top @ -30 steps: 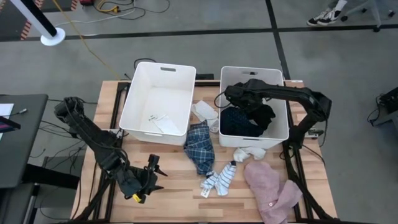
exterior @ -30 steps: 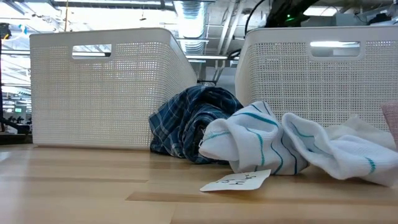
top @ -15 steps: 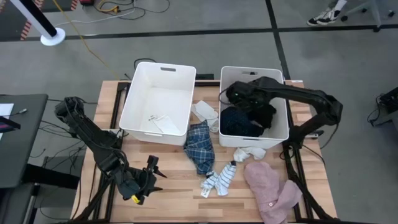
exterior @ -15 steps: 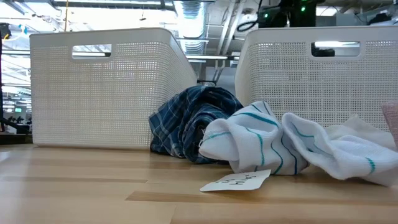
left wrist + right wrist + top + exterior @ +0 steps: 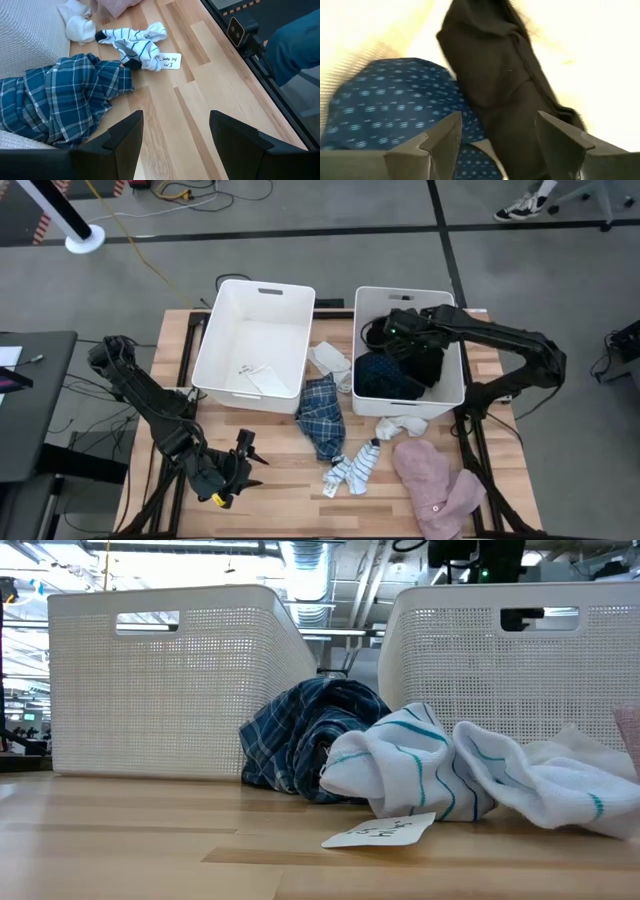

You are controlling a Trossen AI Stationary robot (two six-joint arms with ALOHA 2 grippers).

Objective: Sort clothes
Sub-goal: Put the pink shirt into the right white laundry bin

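Left of the plaid shirt (image 5: 320, 416), down at the table's near edge, my left gripper (image 5: 245, 452) waits with its fingers spread and nothing between them; it has not moved in the last second. Beside it, also left of the plaid shirt, the left tub (image 5: 255, 345) holds only a small white tagged piece (image 5: 258, 374) on its floor, which I take for a sock. Between the two tubs, behind the plaid shirt, lies another small white sock (image 5: 330, 360). Just in front of the shirt, the blue-white striped socks (image 5: 350, 470) sit with their paper tag. Right of the plaid shirt, the change is mine: my right gripper (image 5: 392, 332) has just let go and lifted back toward the far wall of the right tub (image 5: 408, 300). Its fingers are now parted and empty above the black garment (image 5: 505, 75), which lies in that tub against the navy dotted garment (image 5: 395, 100). So I judge the dark pile has one more item settled, and that arm is free for the next pick. Outside the tub, right of the shirt, a white sock (image 5: 400, 423) and the pink garment (image 5: 435, 485) are not yet sorted.
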